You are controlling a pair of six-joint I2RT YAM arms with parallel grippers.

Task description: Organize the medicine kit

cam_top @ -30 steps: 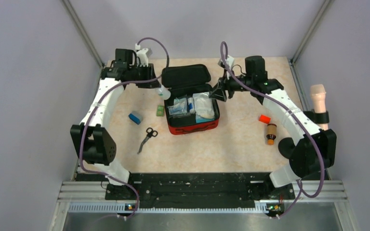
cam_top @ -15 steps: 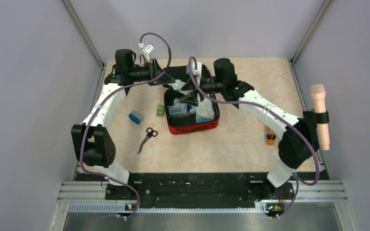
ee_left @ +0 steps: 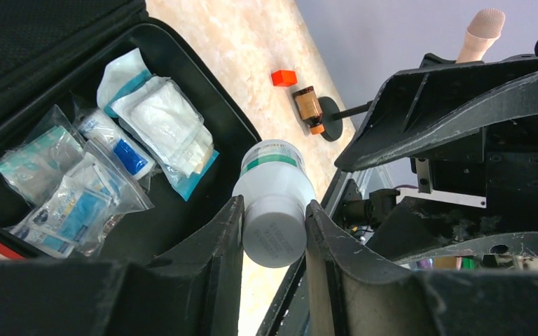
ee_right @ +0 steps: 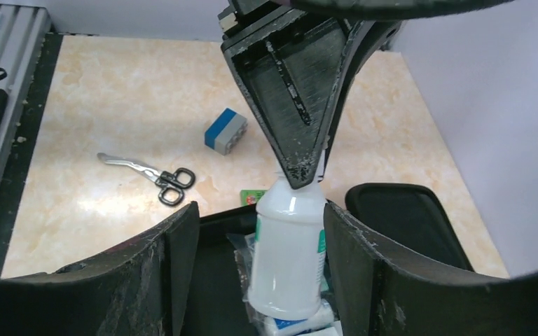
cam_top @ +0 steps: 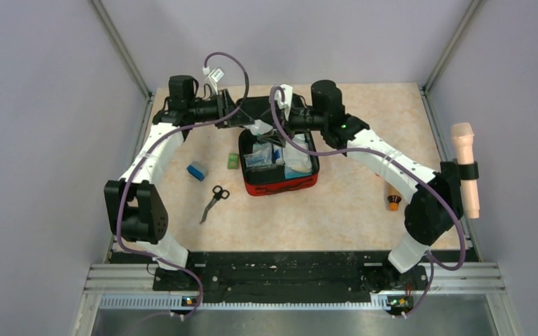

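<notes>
Reading from the near edge of the table (cam_top: 364,217) outward: the scissors (cam_top: 214,198) and the blue box (cam_top: 196,171) lie loose on the left, well apart from the medicine kit (cam_top: 280,186). The kit sits open at mid-table with its red front wall toward the arms and wrapped dressings (ee_left: 164,122) filling it; a small green packet (cam_top: 232,162) lies just beside its left wall. Above the kit's far part the two arms meet. The left gripper (ee_left: 274,210) is clamped on the cap end of a white bottle (ee_left: 273,183), while the right gripper (ee_right: 259,208) stands wide, both fingers off to one side of the bottle's body with a gap showing at both (no contact visible). The relation that governs the next move is that the bottle is not yet between the right jaws. Its long axis runs roughly in line with the right fingers, base toward the right wrist and cap toward the left gripper, so a transfer would probably need the right jaws to move in around it and close before the left lets go. Both arms are equally near, and the kit is directly beneath. Farther right, a brown bottle (ee_left: 309,108) and an orange block (ee_left: 284,77) rest on the table. Hidden or unclear: the lid (ee_left: 42,28) is largely covered by the arms in the top view, the bottle's label is cut off, and whether its base touches the dressings below cannot be told.
</notes>
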